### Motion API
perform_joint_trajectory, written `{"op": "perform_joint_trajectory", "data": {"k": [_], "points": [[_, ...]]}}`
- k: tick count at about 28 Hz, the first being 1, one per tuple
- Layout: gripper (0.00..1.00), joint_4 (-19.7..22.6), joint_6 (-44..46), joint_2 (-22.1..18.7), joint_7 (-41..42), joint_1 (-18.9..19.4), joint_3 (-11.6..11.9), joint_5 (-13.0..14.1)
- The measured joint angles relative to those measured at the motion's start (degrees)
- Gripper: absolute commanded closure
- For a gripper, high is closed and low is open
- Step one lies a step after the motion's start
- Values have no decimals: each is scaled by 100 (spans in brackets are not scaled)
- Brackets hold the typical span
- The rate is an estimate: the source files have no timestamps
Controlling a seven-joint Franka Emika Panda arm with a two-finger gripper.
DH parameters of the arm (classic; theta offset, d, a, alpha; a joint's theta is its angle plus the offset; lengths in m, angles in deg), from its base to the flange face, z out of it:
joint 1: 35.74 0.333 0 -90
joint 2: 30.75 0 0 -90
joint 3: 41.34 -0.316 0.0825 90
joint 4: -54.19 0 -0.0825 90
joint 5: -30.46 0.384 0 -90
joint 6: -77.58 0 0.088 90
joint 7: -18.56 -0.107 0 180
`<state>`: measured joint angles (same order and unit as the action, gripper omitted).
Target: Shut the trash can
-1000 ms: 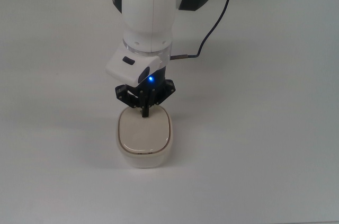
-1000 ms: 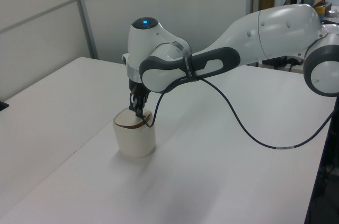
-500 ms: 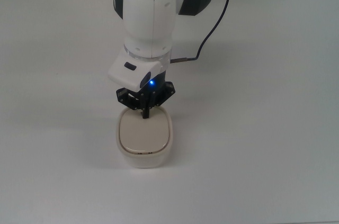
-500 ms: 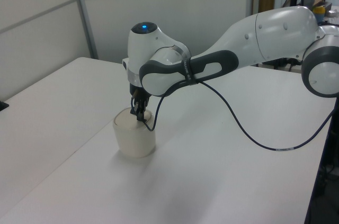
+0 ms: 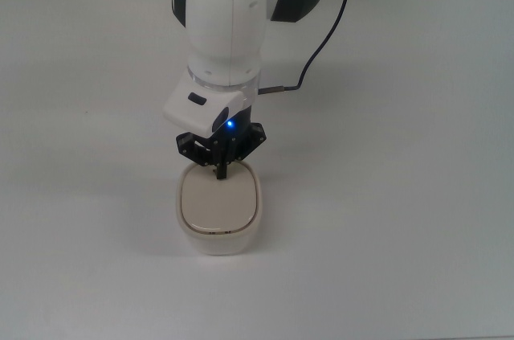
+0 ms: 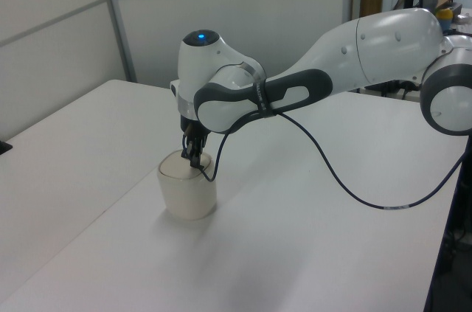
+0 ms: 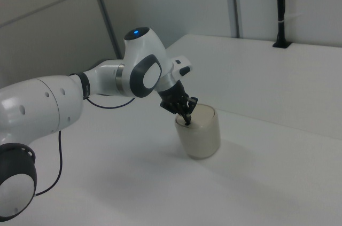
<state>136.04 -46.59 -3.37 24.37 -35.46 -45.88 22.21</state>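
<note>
The cream trash can [image 5: 218,227] [image 6: 187,195] [image 7: 199,133] stands on the white table, its flat lid [image 5: 218,201] lying level in the rim. A small dark mark shows at the lid's near edge in the top view. My gripper [image 5: 220,173] [image 6: 195,164] [image 7: 187,121] points down at a slant with its fingers shut together, their tips touching the far edge of the lid. Nothing is held between them.
A black cable [image 5: 325,30] [image 6: 346,183] runs from the gripper's side across the white table [image 5: 401,195]. In the right view a dark post [image 7: 280,7] stands at the table's far edge. Grey wall panels rise behind the table.
The lid, tilted with a dark gap one second ago in the left view, now lies flat. The arm dropped slightly; since half a second ago almost nothing has moved.
</note>
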Motion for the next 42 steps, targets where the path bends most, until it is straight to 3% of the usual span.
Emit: {"op": "perform_joint_trajectory", "data": {"k": [3,5,6,8,25,31,42], "points": [[80,-45,0,-93,-33,0,0,133],[58,-65,0,-191,-55,-3,1,211],[30,-67,9,-255,-74,-3,4,249],[0,-68,128,-415,-131,-5,14,298],[0,-115,2381,-1428,-292,-57,45,307],[0,-205,3125,-1544,-294,-65,46,307],[0,-210,3385,-1564,-316,-68,52,307]]}}
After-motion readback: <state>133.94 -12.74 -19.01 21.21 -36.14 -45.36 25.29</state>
